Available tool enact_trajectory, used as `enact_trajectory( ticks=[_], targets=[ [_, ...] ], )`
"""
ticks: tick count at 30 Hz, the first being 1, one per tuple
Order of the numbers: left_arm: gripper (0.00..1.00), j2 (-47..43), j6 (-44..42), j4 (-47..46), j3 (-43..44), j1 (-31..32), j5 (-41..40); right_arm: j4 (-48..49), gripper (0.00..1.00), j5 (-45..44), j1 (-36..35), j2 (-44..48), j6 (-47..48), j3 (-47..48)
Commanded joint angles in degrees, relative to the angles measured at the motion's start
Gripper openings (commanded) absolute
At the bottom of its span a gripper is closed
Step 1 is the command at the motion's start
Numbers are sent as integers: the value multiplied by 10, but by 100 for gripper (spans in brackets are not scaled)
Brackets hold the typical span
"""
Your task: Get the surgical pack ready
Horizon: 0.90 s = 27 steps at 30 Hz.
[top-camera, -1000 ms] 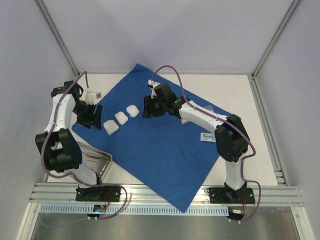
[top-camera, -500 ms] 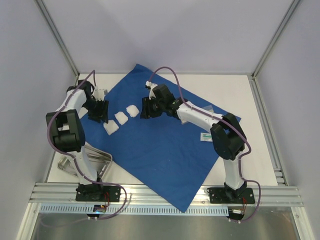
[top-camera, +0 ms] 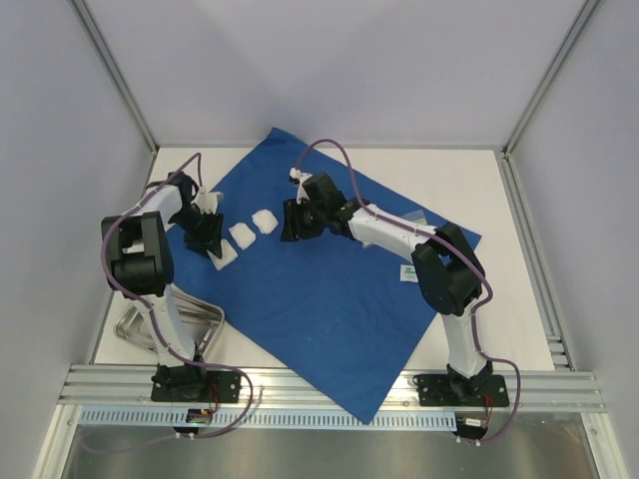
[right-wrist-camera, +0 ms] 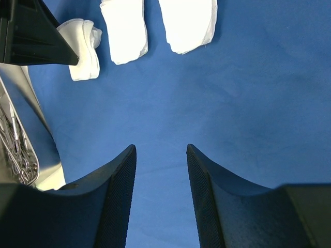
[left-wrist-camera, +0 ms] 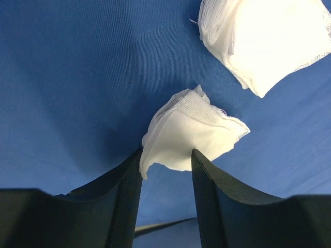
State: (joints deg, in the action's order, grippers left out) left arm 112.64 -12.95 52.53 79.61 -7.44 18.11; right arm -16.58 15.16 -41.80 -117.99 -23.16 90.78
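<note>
Where the blue drape [top-camera: 329, 299] lies, from above: spread flat and cornerwise over the white table [top-camera: 499, 190], one corner hanging past the near edge between the arm bases.
Pads, from above: three white gauze squares in a slanting row on the drape's left part: left pad [top-camera: 225, 255], middle pad [top-camera: 242, 237], right pad [top-camera: 265, 221].
Left gripper [top-camera: 213, 245], from above: low over the drape's left edge, right at the left pad; the wrist hides the jaws.
Right gripper [top-camera: 288, 224], from above: low over the drape, just beside the right pad; its jaws cannot be read here.
Steel tray [top-camera: 200, 321], from above: on the table at lower left, partly behind the left arm, contents not legible.
Packet [top-camera: 411, 272], from above: white with a green label, at the drape's right edge beside the right arm.
Left pad, left wrist view: crumpled into a peak, its near edge between the two black jaws, both tips touching it; whether they squeeze it I cannot tell.
Middle pad, left wrist view: flat on the drape, apart from the jaws.
Right gripper, right wrist view: jaws spread, only bare drape between them.
Tray, right wrist view: its inside shows here, holding ring-handled steel instruments [right-wrist-camera: 15, 150].
</note>
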Motion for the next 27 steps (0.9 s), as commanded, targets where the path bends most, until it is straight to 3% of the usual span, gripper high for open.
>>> enact_trajectory(
  ticks=[1,9,13,16,20,27],
  targets=[
    [50,6,-1,-18,3,4,6,15,46,4,3,-3,-2,11],
    [50,14,4,-37,21,8,14,7,46,4,4,0,3,8],
    [57,7,6,-52,19,8,4,3,46,10,1,1,0,6],
    [56,7,8,-60,19,8,-6,3,45,11,-3,1,1,6],
    [47,9,6,-65,11,12,21,3,45,21,-12,-7,0,17],
    [17,-28,-18,-77,-17,13,52,0,45,24,-16,-12,1,24]
  ],
)
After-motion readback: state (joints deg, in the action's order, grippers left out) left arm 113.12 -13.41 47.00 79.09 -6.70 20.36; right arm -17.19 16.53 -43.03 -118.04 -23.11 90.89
